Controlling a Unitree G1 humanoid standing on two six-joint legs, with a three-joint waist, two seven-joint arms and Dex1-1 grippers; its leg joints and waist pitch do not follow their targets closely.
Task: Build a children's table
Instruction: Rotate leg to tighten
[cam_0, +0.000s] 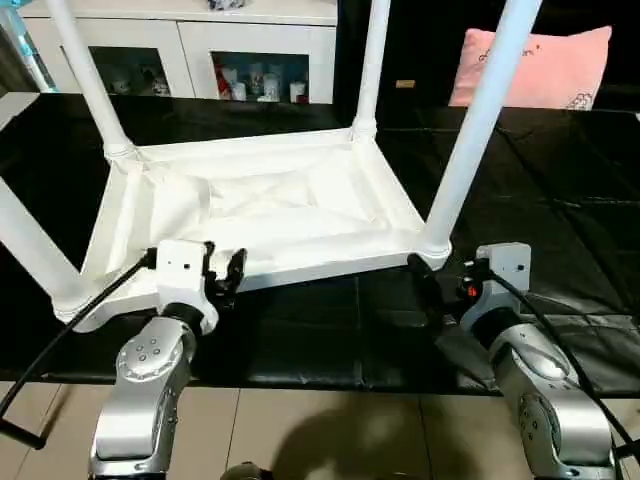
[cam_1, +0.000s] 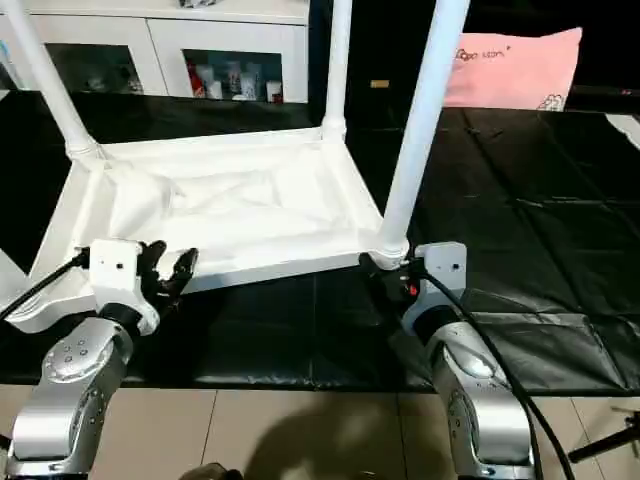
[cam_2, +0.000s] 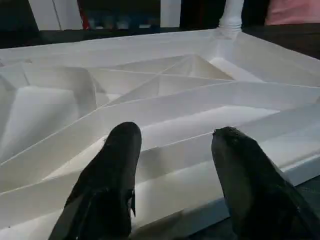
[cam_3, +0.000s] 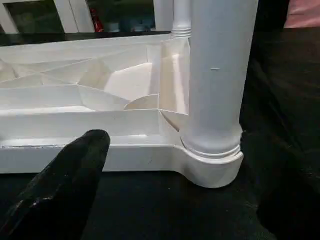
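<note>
The children's table lies upside down on the black-covered table. Its white tabletop (cam_0: 260, 200) has the ribbed underside facing up. Three legs stand upright in the far left (cam_0: 95, 90), far right (cam_0: 370, 70) and near right (cam_0: 470, 140) corner sockets. A fourth leg (cam_0: 30, 245) stands upright in the near left corner. My left gripper (cam_0: 224, 272) is open at the tabletop's near rim, and its fingers (cam_2: 115, 165) hold nothing. My right gripper (cam_1: 380, 278) stands wide open just in front of the near right corner socket (cam_3: 210, 160).
A white glass-door cabinet (cam_0: 200, 45) stands behind the table, and a pink pillow (cam_0: 540, 65) lies at the back right. Black sheeting (cam_0: 560, 200) covers the work surface. Its front edge runs just behind my forearms, with beige floor (cam_0: 330, 430) below. A black cable trails from each wrist.
</note>
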